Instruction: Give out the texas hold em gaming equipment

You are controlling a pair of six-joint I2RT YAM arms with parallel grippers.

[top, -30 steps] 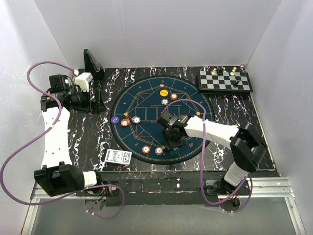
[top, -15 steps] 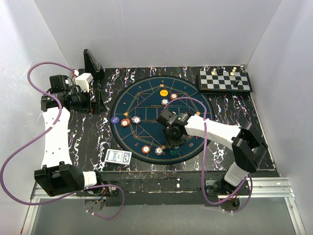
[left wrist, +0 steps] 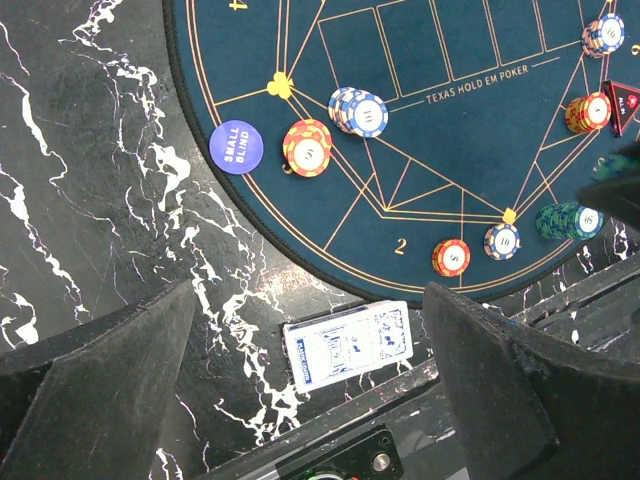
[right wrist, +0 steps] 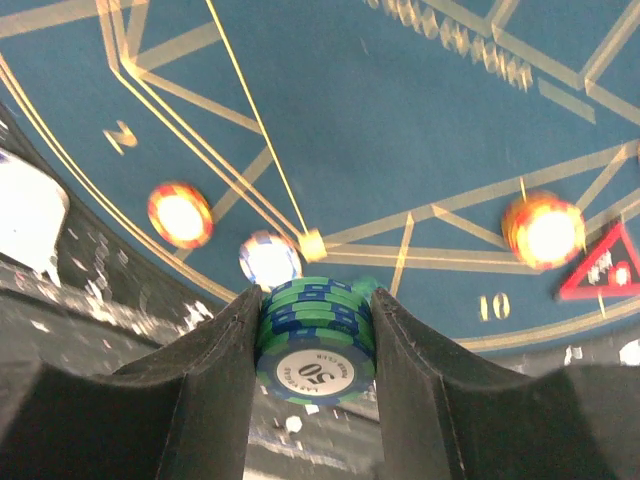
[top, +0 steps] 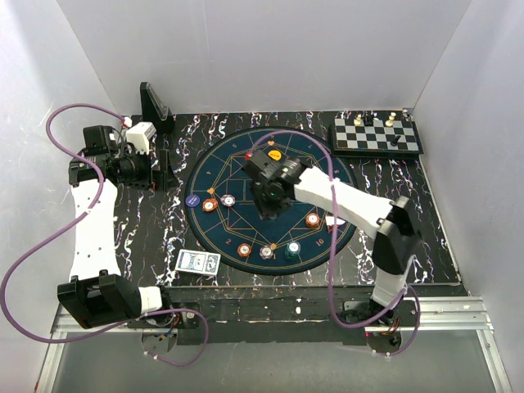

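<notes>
Maybe halfway done, that's just my read. The right tool (right wrist: 317,297) is clamped on a short green chip stack (right wrist: 315,340), lifted off the felt over the middle of the round blue mat (top: 237,176). Clock directions here go across the mat seen from above, with 12 on the far side from the arms. Sitting on the mat are an orange stack (top: 210,205) and a white-and-blue stack (top: 228,200) at 9 o'clock, with the purple small-blind button (top: 192,198) just beside them at the rim. Then there's a second orange stack (top: 245,249) at 7, a white stack (top: 266,251) at 6, a teal stack (top: 292,248) at 5, a third orange stack (top: 313,219) at 4 and a yellow chip (top: 274,155) at 12. The 2 o'clock side looks bare, so I'd guess the held chips belong there. The card deck (top: 198,261) lies in one pile on the tabletop (top: 147,229), off the mat at 7 o'clock and close to the near edge. No cards are dealt as far as I can see, so that looks like the big job left. The left tool (left wrist: 308,300) is wide open with nothing in it, parked off the mat at 9 o'clock. Room-wise, the mat's centre is under the right tool and the chessboard (top: 377,137) crowds the 2 o'clock corner. White walls box in three sides, and the right arm's purple cable (top: 330,262) hangs over the 4 o'clock side.
</notes>
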